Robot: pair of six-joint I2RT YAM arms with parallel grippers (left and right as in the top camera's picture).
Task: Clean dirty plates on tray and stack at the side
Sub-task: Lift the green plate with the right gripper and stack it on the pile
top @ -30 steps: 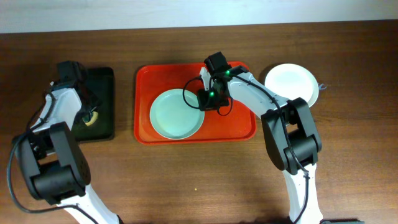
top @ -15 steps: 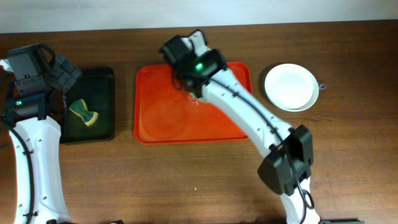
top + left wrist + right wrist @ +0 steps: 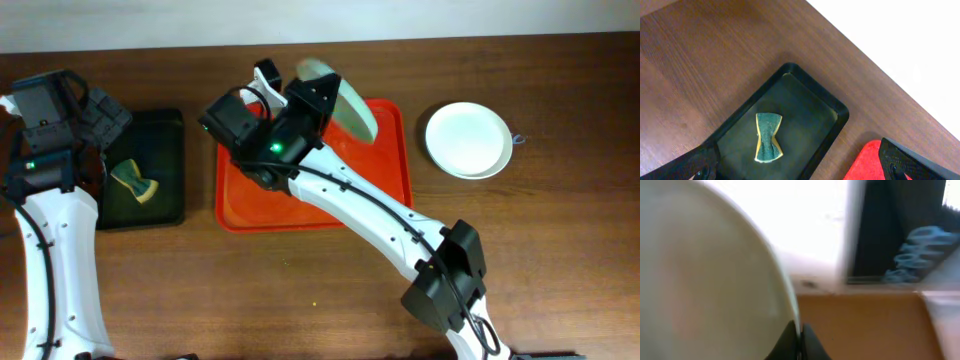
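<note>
**Overhead view.** The right hand [image 3: 312, 103] is closed on the rim of the pale mint-blue round shallow plate [image 3: 352, 108]. It holds the plate steeply tilted and lifted above the far edge of the large red-orange rectangular plastic tray [image 3: 385, 175]. The cream-white round plate [image 3: 468, 140] lies on the brown wooden table [image 3: 560, 240], well apart to the right. The left hand [image 3: 97, 110] hangs near the small black rectangular tray [image 3: 165, 135], which holds the yellow-and-green sponge [image 3: 135, 183].

**Left wrist view.** The left hand [image 3: 796, 159] is spread wide and empty above the small black rectangular tray [image 3: 832, 112]. The sponge [image 3: 768, 137] lies flat inside it, ungrasped.

**Right wrist view.** The picture is blurred. The plate [image 3: 705, 280] fills the left side. Dark fingertips [image 3: 807, 342] pinch its edge at the bottom.

**Hazards, as judged:**
- Slip: the plate is held by an edge pinch only. Its own weight, or grease on the rim, may let it pivot or drop onto the tray rim or the table.
- Leverage: sponge pressure applied far from the pinch may twist the plate out of the fingers.
- Collision: the right arm reaches well across the tray toward the left arm's side, so the two arms may foul each other when they meet.
- Missed pick: the flat sponge may be pushed about the black tray instead of being grasped.
</note>
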